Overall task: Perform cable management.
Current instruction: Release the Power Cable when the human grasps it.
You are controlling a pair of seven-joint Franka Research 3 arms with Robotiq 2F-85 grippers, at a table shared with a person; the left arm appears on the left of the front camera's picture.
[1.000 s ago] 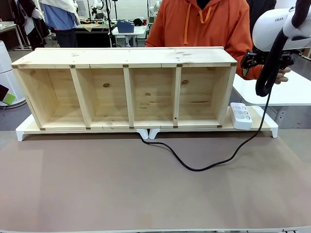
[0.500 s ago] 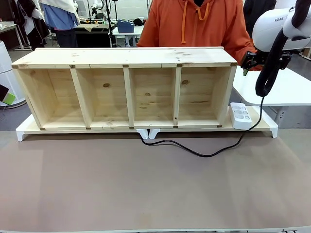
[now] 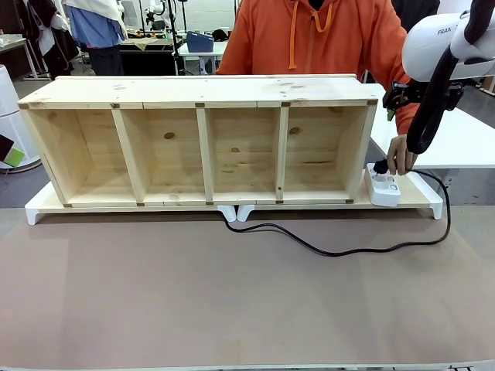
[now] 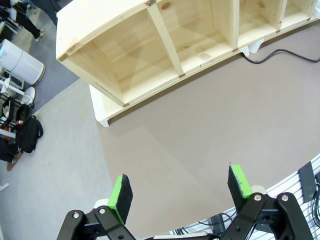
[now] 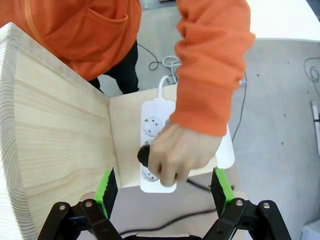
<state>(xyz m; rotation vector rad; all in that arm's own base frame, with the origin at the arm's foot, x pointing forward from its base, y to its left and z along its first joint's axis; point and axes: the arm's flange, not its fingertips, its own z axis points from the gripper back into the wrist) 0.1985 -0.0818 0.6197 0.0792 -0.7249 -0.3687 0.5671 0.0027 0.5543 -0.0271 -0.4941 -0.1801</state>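
1. My right tool hangs wide open and empty above the white multi-socket power strip; the left tool is also open, over bare brown desk.
2. The thin black cable loops across open desk from beneath the long pale wooden shelf toward the right edge.
3. The person's hand covers most of the round black plug at the strip; seating unclear.
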